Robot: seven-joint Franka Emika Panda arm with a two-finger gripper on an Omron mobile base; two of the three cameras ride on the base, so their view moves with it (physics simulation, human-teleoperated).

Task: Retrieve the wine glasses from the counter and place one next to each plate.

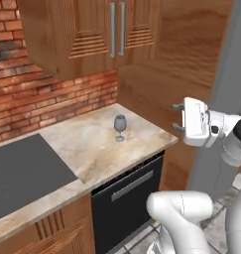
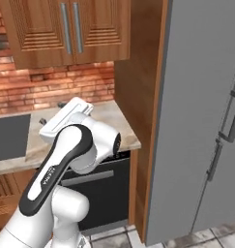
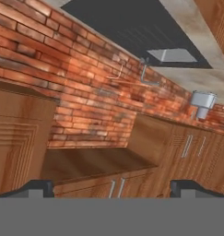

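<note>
One dark translucent wine glass [image 1: 120, 128] stands upright on the beige marbled counter [image 1: 87, 149], near its right end and a little in front of the brick wall. My gripper [image 1: 177, 117] hangs in the air to the right of the counter's end, about level with the glass and well apart from it. Its fingers point left toward the glass and stand open with nothing between them. In the right base view my own arm covers the glass, and the gripper [image 2: 51, 113] shows over the counter [image 2: 116, 123]. The hand view is rolled over, with the open gripper [image 3: 111, 188] facing brick wall and cabinets. The plates are out of view.
A dark sink unit lies in the counter left of the glass. A black dishwasher front [image 1: 127, 193] sits below. Wooden wall cabinets [image 1: 92, 30] hang above, a tall wood panel [image 1: 186, 59] closes the counter's right end, and a grey fridge [image 2: 201, 121] stands beyond it.
</note>
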